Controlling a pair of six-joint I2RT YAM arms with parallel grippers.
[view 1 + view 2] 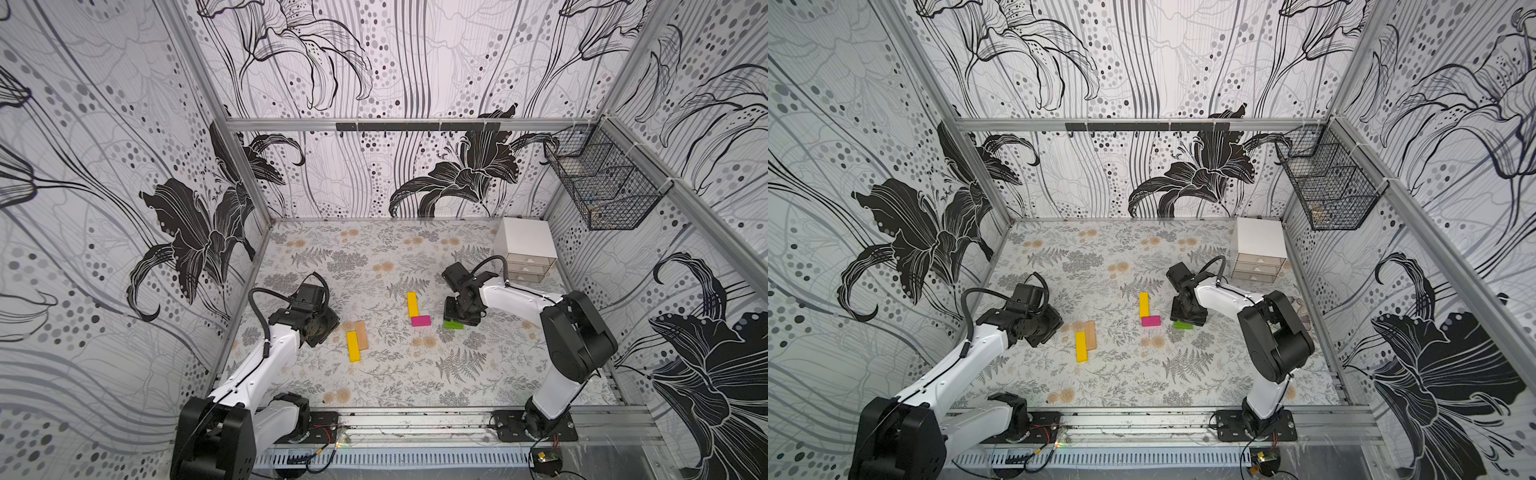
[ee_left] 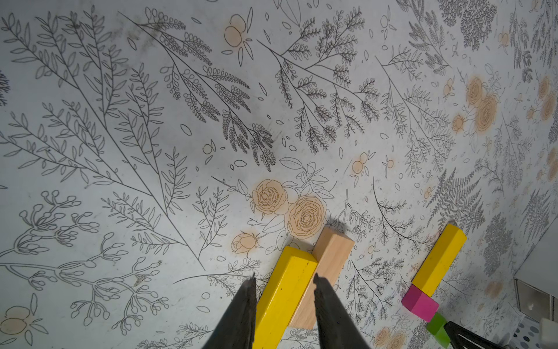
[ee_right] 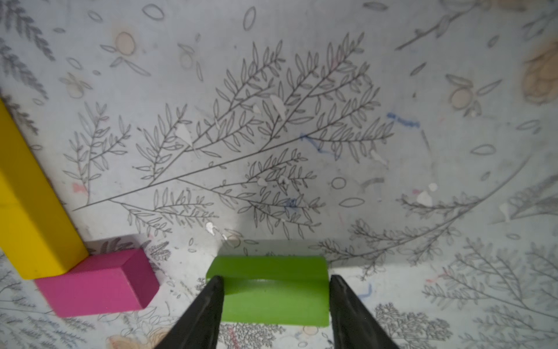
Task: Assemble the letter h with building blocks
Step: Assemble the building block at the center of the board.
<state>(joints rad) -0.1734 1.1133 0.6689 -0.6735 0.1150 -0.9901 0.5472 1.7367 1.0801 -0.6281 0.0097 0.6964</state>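
On the fern-patterned table [image 1: 374, 390], we see the right gripper [image 3: 273, 279] closed on the ends of the green block [image 3: 271, 299]. This block lies flat, just apart from a magenta block [image 3: 96, 287] that touches the end of one yellow block [image 1: 412, 304]. The left gripper [image 2: 283, 276] hangs part-open and empty near the other yellow block [image 2: 287, 293], which lies against the tan wood block [image 2: 332, 253].
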